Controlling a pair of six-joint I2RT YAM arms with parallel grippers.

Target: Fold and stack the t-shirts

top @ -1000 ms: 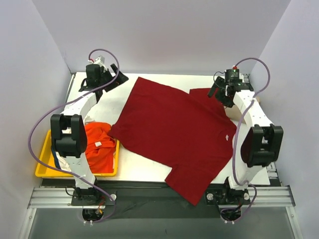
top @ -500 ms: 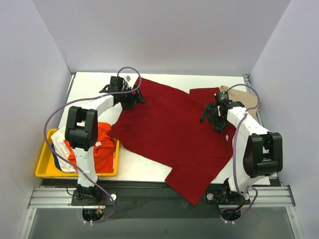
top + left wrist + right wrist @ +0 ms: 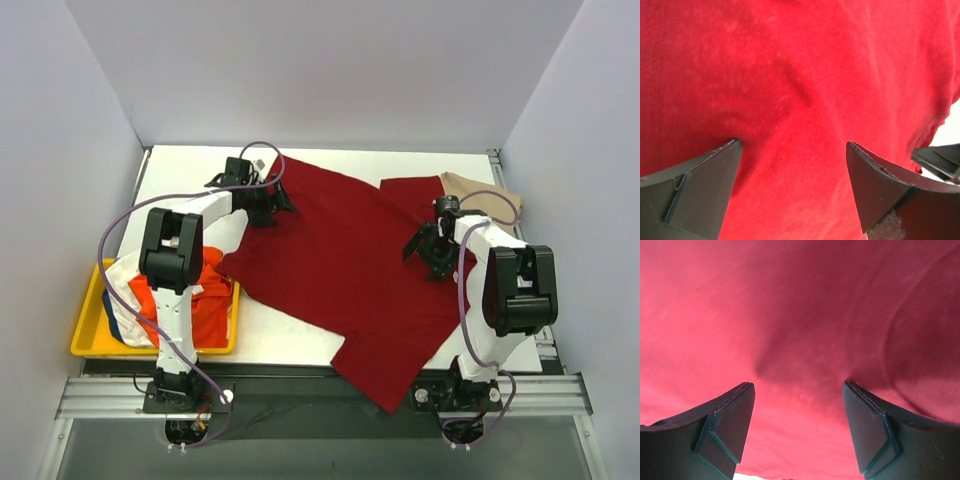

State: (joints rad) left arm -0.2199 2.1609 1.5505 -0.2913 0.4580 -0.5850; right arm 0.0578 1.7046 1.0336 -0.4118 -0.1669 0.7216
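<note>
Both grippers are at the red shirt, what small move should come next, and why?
Probably close both. The left gripper and right gripper are open with the dark red shirt lying between their fingers, so pinching it seems needed before any fold.

left tool (image 3: 267, 202) swung in onto dark red shirt (image 3: 340, 265), right tool (image 3: 427, 250) come down onto it too

White table (image 3: 290, 335) is enclosed on three sides by plain, pale, unmarked panels: back wall (image 3: 320, 70), left wall (image 3: 60, 150) and right wall (image 3: 590, 150). A metal rail (image 3: 320, 392) runs along the near edge, with grey floor (image 3: 320, 450) below it. Lighting is even; shadows are soft.
</note>
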